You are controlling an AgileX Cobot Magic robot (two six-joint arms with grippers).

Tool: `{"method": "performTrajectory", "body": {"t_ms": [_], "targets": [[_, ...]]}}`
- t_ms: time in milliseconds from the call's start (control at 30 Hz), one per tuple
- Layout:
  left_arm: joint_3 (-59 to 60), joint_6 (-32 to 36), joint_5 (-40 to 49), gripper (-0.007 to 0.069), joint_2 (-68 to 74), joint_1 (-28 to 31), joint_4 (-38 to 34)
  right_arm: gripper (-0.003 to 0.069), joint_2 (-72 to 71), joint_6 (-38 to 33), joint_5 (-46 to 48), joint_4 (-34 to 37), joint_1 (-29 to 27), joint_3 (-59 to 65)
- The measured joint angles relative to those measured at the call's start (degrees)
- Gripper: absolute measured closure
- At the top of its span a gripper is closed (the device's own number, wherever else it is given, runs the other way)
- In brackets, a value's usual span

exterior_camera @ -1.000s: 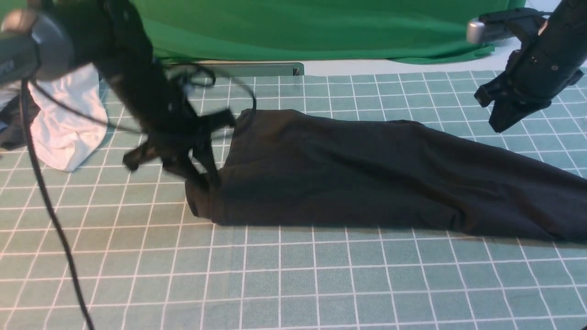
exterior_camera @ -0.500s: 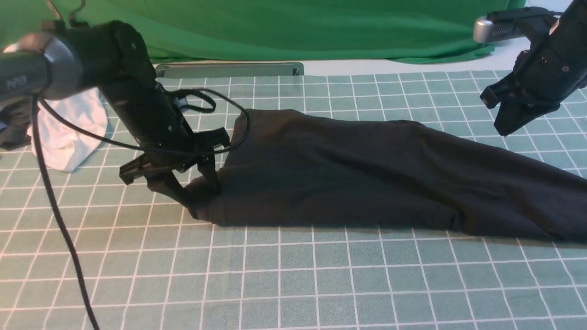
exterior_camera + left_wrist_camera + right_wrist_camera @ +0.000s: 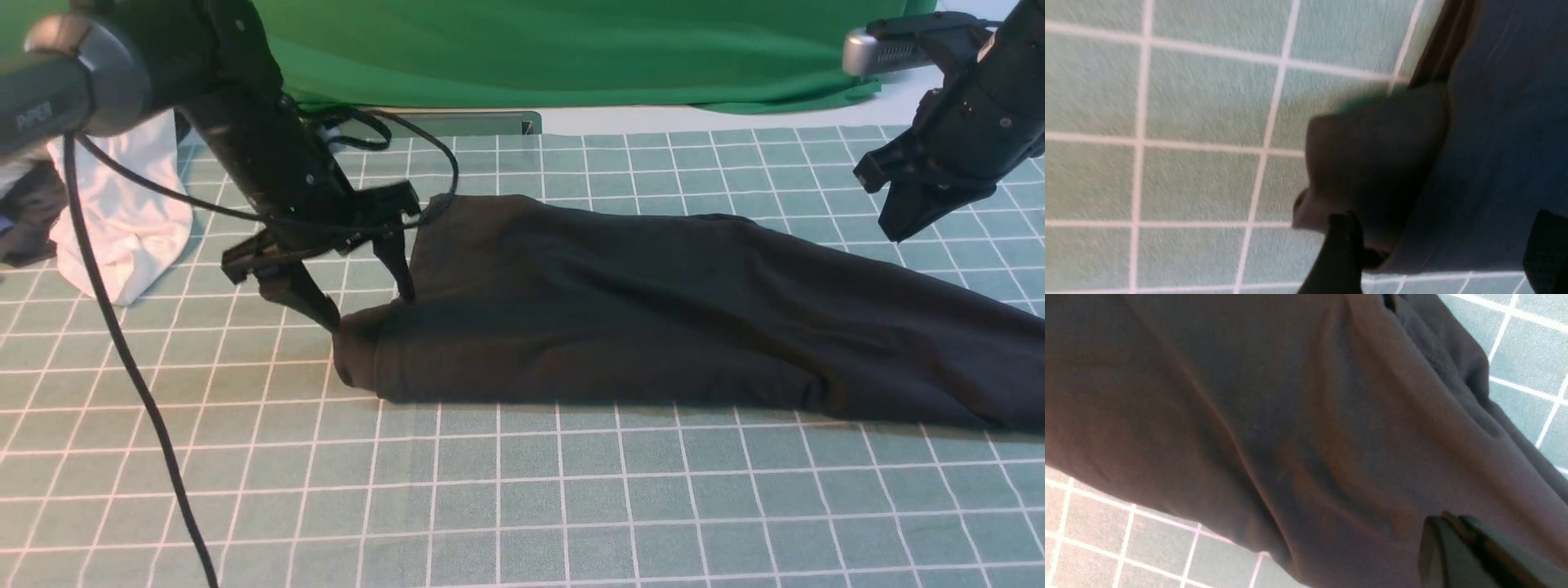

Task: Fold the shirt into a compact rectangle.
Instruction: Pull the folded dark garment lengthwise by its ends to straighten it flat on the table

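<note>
Shirt, black and folded lengthwise into a long band, lies on the green gridded mat. It runs from left of centre across to the front view's right edge. Its left end is a thick, rounded fold, and the cloth shows soft creases along its length.

The left gripper hangs over that left end with its jaws spread wide and nothing between them. One tip is at the outer edge of the rounded fold and the other is at the top surface further in. Whether either tip touches the cloth cannot be told. The left wrist view is blurred. It shows the folded corner of the shirt on the mat, with one dark finger crossing its edge.

The right gripper is raised well above the mat at the far right. Its jaws are pressed together and hold nothing. The right wrist view looks down on the shirt, which fills most of that picture.

A white garment sits bunched at the mat's far left, apart from the shirt. A black cable trails down from the left arm. A green backdrop hangs behind the table.
</note>
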Motion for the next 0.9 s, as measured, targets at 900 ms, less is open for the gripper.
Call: {"method": "performTrajectory", "body": {"t_ms": [900], "targets": [[1.95, -4.05, -4.89, 0.0092, 4.8, -4.27, 3.07, 0.0632, 0.0, 0.02, -0.96, 0.0, 0.0, 0.0]]}}
